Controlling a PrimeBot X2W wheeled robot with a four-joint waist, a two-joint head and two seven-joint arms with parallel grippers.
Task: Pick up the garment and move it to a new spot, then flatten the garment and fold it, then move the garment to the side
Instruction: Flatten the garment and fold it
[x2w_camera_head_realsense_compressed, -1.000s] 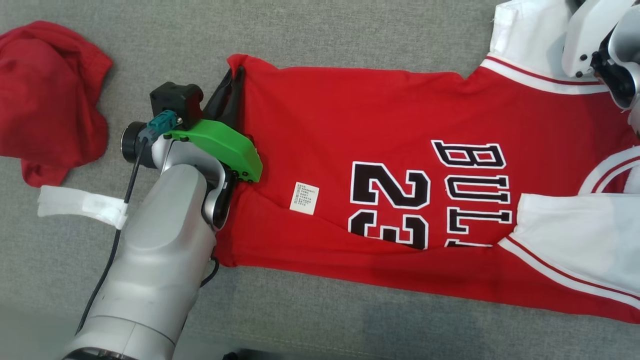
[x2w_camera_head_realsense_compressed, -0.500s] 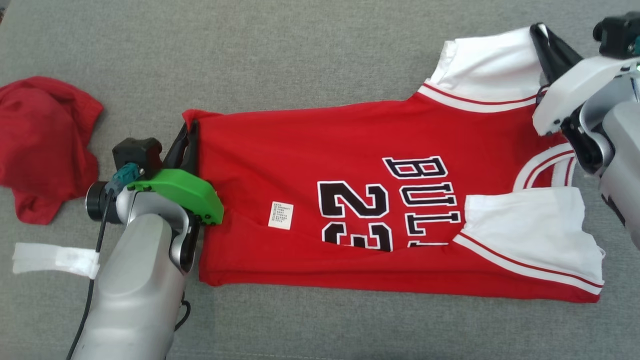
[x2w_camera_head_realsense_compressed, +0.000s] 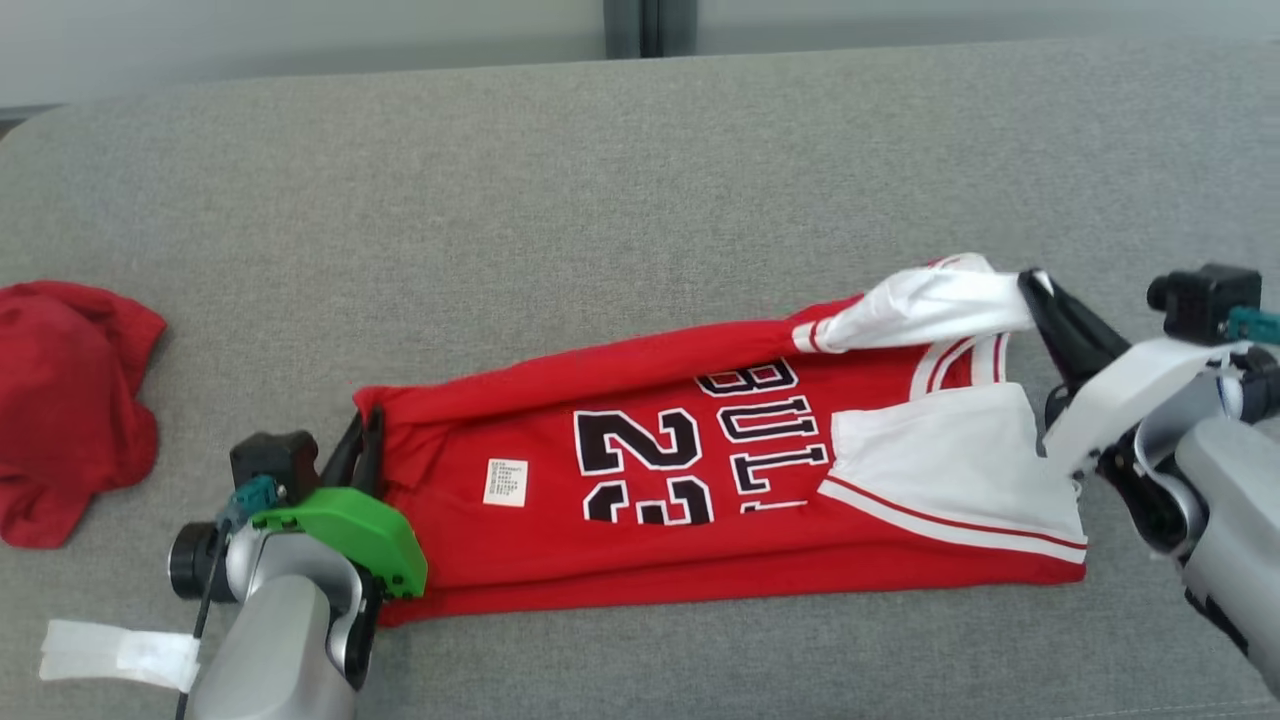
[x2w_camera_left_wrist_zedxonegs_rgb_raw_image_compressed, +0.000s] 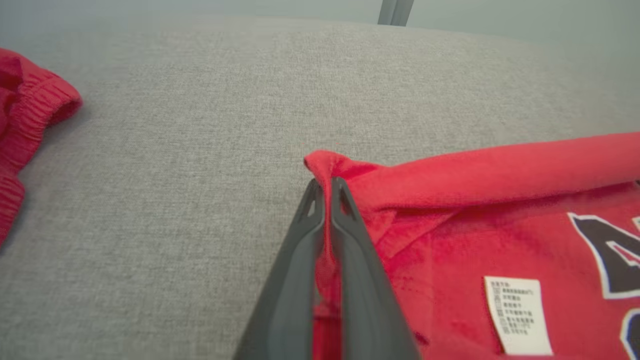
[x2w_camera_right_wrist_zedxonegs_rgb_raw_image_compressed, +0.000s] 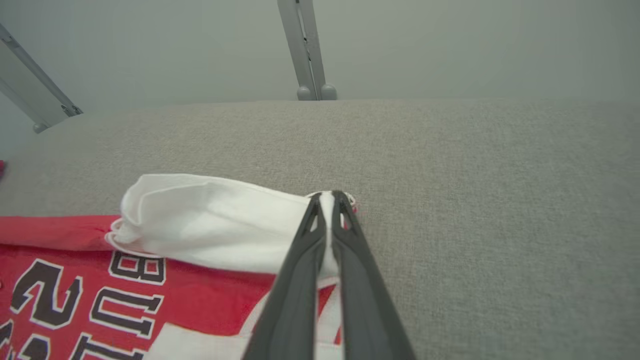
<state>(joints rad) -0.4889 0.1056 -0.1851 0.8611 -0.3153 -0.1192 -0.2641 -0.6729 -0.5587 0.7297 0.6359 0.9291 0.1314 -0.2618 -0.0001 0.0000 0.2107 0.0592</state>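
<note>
The garment (x2w_camera_head_realsense_compressed: 640, 540) is a red jersey with white sleeves and black "23" lettering, stretched sideways across the grey cushion. My left gripper (x2w_camera_head_realsense_compressed: 366, 418) is shut on the far hem corner at the jersey's left end; the left wrist view shows red cloth (x2w_camera_left_wrist_zedxonegs_rgb_raw_image_compressed: 325, 175) pinched between the dark fingers (x2w_camera_left_wrist_zedxonegs_rgb_raw_image_compressed: 295, 270). My right gripper (x2w_camera_head_realsense_compressed: 1032, 282) is shut on the far white sleeve (x2w_camera_head_realsense_compressed: 930, 305), and the right wrist view shows white fabric (x2w_camera_right_wrist_zedxonegs_rgb_raw_image_compressed: 210, 220) clamped at the fingertips. The far edge of the jersey is lifted and rolled toward me between both grips.
A second crumpled red cloth (x2w_camera_head_realsense_compressed: 65, 400) lies at the left of the grey cushion (x2w_camera_head_realsense_compressed: 640, 180). A white tape strip (x2w_camera_head_realsense_compressed: 115, 655) sits near my left forearm. The cushion's far edge meets a pale wall with a grey metal post (x2w_camera_head_realsense_compressed: 630, 25).
The head camera has tilted up, so the whole scene slid down and the wall came into view. Both grippers have drawn the jersey's far edge up and toward me, rolling it over.
</note>
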